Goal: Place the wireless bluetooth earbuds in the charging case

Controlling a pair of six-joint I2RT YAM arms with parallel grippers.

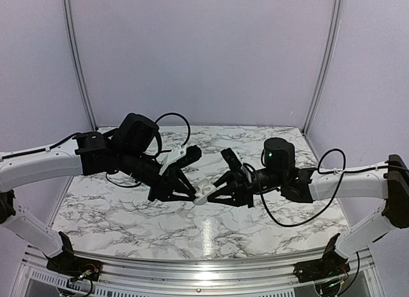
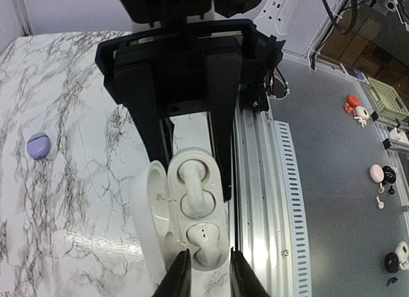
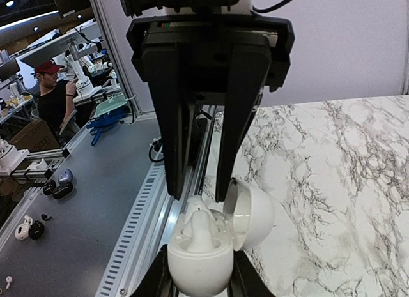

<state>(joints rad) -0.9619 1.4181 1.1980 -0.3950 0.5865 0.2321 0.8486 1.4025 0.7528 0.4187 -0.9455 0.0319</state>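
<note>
Over the middle of the marble table [image 1: 121, 214] the two arms meet head-on. The right gripper [image 3: 199, 281] is clamped on the base of the open white charging case [image 2: 153, 201], holding it off the table. The left gripper [image 2: 208, 274] stands narrow, straddling the case's other end; gripping or just clear, impossible to call. A white earbud [image 2: 192, 175] sits in its socket. A lilac charging case lies on the table, well apart.

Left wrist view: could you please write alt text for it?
An open white rounded charging case, a whitish earbud seated inside, is gripped by the right gripper; the left gripper flanks its near end. A lilac charging case lies on the marble table.
</note>
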